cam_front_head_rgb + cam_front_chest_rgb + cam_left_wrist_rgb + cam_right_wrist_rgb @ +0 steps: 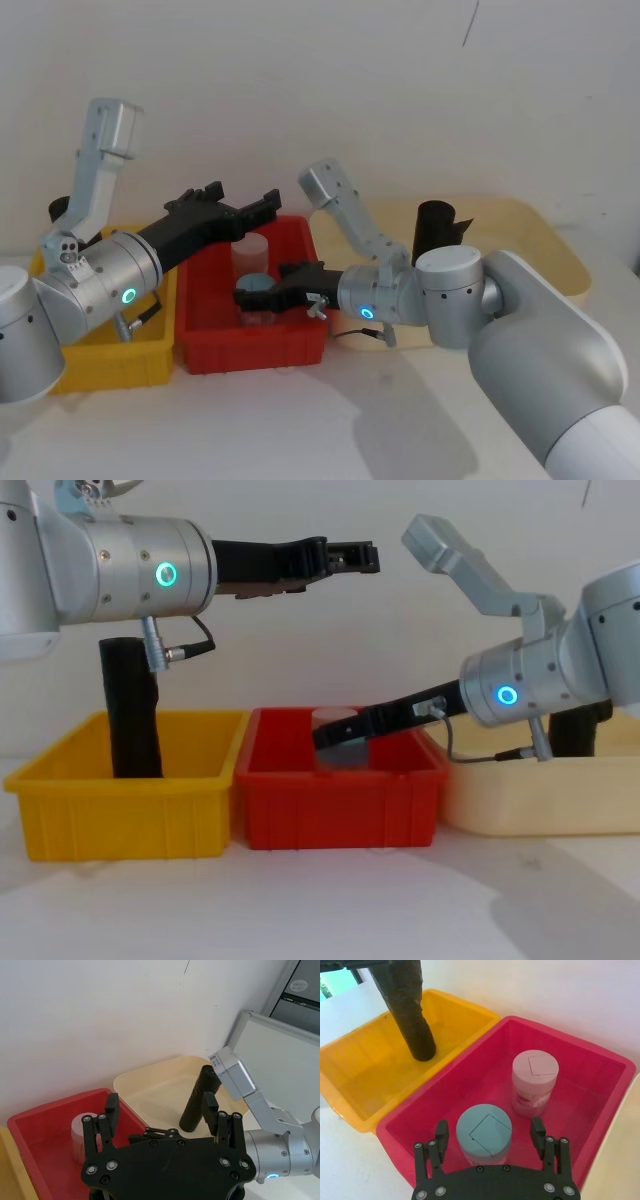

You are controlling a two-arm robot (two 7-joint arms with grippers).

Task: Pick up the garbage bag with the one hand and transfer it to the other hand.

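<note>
The left pincer point(350, 556) is hovering open and empty above the red bin point(340, 805). The right pincer point(491, 1132) is reaching into that bin, its fingers spread around the blue-lidded jar point(484, 1134) without closing. The garbage bag point(130, 710) is standing upright in the yellow bin point(125, 800).

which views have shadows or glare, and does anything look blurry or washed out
Head view: soft grey arm shadows on the white table, and the blue-lidded jar looks smeared behind the right gripper. Chest view: faint shadows under the yellow bin and red bin, wall evenly lit. Right wrist view: the red bin reads pinkish. Left wrist view: the left gripper is crisp, open, no glare.
</note>
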